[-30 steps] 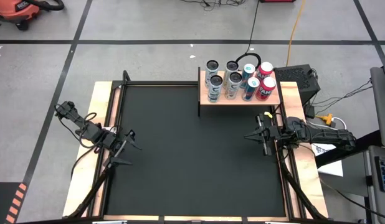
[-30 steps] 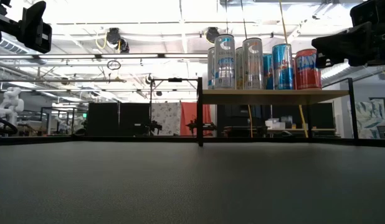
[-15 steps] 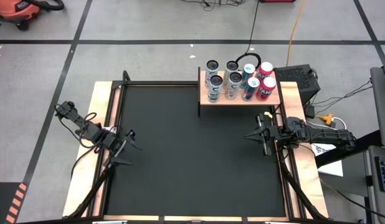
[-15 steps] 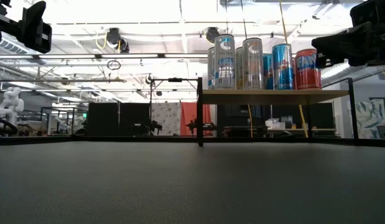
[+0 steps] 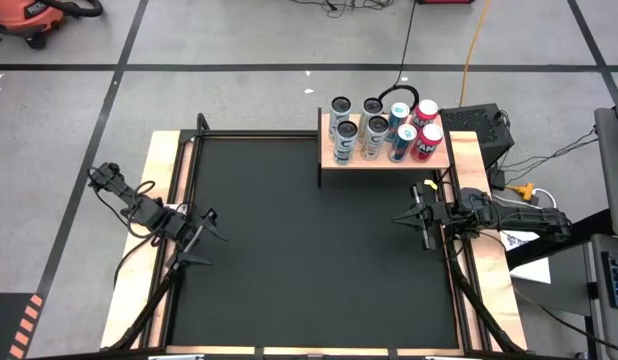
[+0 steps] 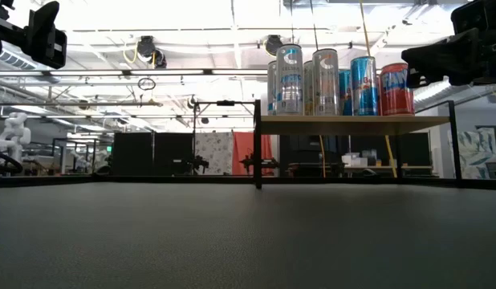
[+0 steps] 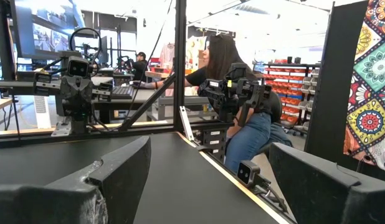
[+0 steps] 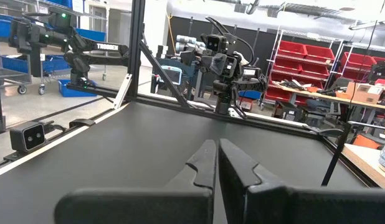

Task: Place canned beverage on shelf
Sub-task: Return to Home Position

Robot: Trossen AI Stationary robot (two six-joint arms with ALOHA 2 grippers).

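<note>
Beyond the right gripper (image 5: pixel 399 220), fingers pressed together, eight cans (image 5: pixel 377 127) on the shelf (image 5: pixel 384 162), left gripper (image 5: pixel 211 245) spread wide opposite, nothing moved since earlier.

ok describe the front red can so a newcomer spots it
On the light wooden shelf at the black mat's far right corner stand two rows of four cans. The front red can ends the row nearer the mat's middle, on the right. Only the back red can shares its colour.
</note>
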